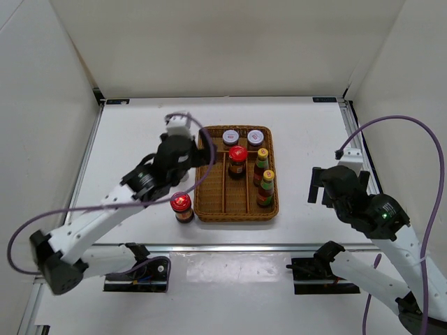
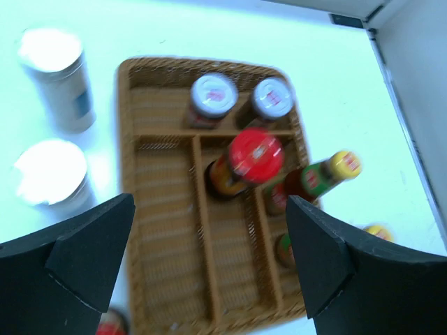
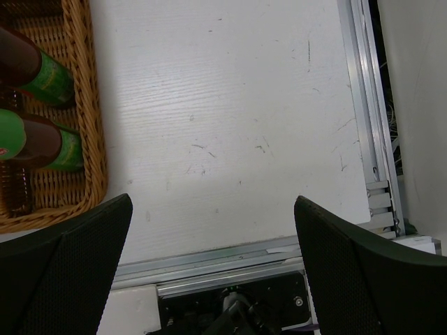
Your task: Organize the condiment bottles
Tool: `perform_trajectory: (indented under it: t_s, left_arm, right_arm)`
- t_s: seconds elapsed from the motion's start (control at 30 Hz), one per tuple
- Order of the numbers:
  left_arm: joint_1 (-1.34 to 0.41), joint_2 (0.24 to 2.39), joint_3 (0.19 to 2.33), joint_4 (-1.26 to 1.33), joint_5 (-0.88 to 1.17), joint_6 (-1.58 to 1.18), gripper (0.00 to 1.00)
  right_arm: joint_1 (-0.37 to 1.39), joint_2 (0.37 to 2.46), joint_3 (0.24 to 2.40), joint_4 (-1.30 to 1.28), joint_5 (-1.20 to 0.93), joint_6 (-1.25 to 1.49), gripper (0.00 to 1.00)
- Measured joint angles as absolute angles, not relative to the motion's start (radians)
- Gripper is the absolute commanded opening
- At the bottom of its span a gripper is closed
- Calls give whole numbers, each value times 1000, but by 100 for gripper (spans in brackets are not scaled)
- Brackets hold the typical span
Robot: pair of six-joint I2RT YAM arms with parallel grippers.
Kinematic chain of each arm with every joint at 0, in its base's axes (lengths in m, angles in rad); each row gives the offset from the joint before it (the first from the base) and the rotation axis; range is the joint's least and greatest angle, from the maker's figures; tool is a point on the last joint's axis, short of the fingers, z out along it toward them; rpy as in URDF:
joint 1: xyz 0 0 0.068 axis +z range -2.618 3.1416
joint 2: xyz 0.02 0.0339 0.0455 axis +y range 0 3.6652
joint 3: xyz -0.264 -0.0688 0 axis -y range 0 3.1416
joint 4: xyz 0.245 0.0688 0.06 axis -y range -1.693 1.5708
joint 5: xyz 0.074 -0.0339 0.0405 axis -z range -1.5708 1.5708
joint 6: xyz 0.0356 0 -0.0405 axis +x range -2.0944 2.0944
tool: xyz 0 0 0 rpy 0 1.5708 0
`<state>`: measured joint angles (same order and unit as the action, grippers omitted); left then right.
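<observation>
1. Wicker tray (image 1: 211, 192): brown weave.
2. 2 short jars (image 1: 230, 137) (image 1: 255, 137): grey-lilac lids.
3. 2 taller jars (image 1: 237, 155) (image 1: 181, 203): red lids.
4. 2 sauce bottles (image 1: 262, 159) (image 1: 267, 180): yellow caps, green necks.
5. 2 shakers (image 2: 66, 98) (image 2: 50, 174): white.
6. Table (image 1: 314, 153): white.

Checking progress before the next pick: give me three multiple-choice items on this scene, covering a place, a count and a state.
1. The red-lidded jar outside the wicker tray stands: A) behind the tray; B) on the table by the tray's near-left corner; C) right of the tray.
2. Containers inside the tray: A) three; B) five; C) seven.
3. The left gripper is: A) shut on a shaker; B) shut on a jar; C) open and empty.
1 B: the top view shows it at that corner. 2 B: two grey-lidded jars, a second red-lidded jar and two yellow-capped bottles. 3 C: its fingers stand wide apart, gripping nothing.
</observation>
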<state>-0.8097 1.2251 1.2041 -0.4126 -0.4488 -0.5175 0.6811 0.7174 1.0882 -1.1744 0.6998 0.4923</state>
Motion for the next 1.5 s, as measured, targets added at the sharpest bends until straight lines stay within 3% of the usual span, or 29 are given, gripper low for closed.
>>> perform_trajectory:
  t_s: [0.17, 0.4, 0.9, 1.5]
  left_arm:
    - [-888, 971, 895, -384, -559, -550, 100]
    - [-967, 902, 566, -281, -688, -557, 100]
    - [-1056, 831, 424, -82, -904, -618, 100]
    - [-1280, 867, 413, -270, -1135, -751, 100]
  right_arm:
    - [681, 724, 1088, -1171, 691, 489, 100]
    - [681, 740, 1088, -1157, 677, 479, 100]
    - [681, 773, 1088, -1151, 674, 466, 100]
    - [681, 811, 1088, -1148, 666, 461, 100]
